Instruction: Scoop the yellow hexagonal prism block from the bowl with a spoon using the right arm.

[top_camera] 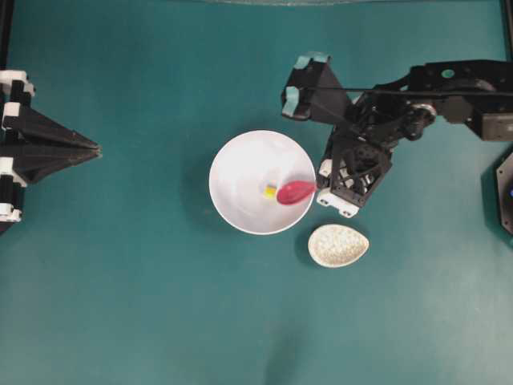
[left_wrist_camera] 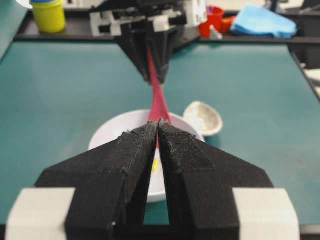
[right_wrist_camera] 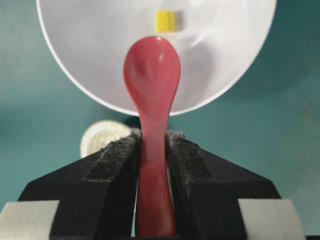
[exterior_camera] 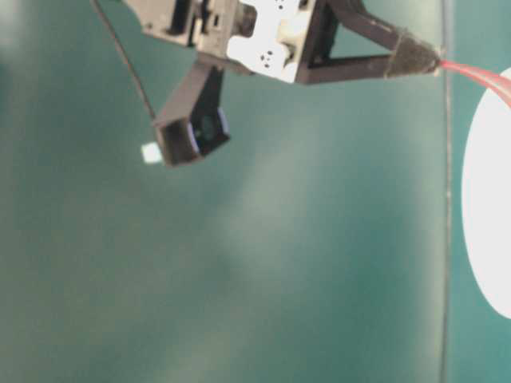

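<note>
Inside the white bowl, just beside its centre, sits the yellow hexagonal prism block, and the head of the magenta-red spoon hangs over the bowl with its tip almost at the block. The spoon's long axis runs from the bowl's rim toward the centre: head inward, handle outward across the rim to the right gripper, whose fingers are clamped on the handle from both sides. The right wrist view makes that grip plain, the handle squeezed between the two black pads, the oval head pointing straight at the block; from overhead the fingertips hide under the arm's body. The left wrist view shows the spoon handle lengthwise, sloping down to the bowl, and the left gripper with its fingers pressed together on nothing, well apart from the bowl. A small speckled beige dish lies just beside the bowl's rim, below the right gripper in the overhead view.
</note>
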`<state>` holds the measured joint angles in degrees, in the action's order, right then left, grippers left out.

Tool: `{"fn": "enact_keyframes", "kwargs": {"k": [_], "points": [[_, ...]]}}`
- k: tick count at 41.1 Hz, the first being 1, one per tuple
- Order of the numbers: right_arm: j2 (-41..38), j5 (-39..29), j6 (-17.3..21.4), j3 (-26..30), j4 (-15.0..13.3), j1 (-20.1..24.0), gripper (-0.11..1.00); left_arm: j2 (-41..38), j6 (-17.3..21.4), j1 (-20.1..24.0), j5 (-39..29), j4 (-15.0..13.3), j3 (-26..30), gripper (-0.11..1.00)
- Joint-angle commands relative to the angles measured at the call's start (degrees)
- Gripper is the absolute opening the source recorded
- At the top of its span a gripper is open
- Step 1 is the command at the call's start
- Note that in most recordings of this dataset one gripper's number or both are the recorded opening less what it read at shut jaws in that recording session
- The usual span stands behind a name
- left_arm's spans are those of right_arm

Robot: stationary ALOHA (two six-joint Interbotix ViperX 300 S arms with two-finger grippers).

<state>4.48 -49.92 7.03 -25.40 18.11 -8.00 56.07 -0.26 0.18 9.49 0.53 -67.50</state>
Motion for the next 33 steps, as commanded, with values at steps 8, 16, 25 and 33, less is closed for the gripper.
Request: {"fn": "enact_keyframes", "kwargs": {"k": [8,16,25,33], "points": [[-1.1,-4.0,0.1,4.3,0.2,-0.4,0.24,-0.5,-0.1,0.0,0.3,0.1,1.6,0.11],[-2.2,-4.1,0.2,5.4,-0.1,-0.8,0.24,-0.4,-0.1,0.0,0.4,0.1,1.6,0.11],[-3.3,-4.1,0.0,5.6,-0.4,-1.1,0.24,-0.4,-0.1,0.0,0.4,0.1,1.6,0.11],[-4.0,-4.1,-0.1,5.7,-0.3,-1.2,0.24,-0.4,-0.1,0.0,0.5,0.1,1.6,0.11]]}}
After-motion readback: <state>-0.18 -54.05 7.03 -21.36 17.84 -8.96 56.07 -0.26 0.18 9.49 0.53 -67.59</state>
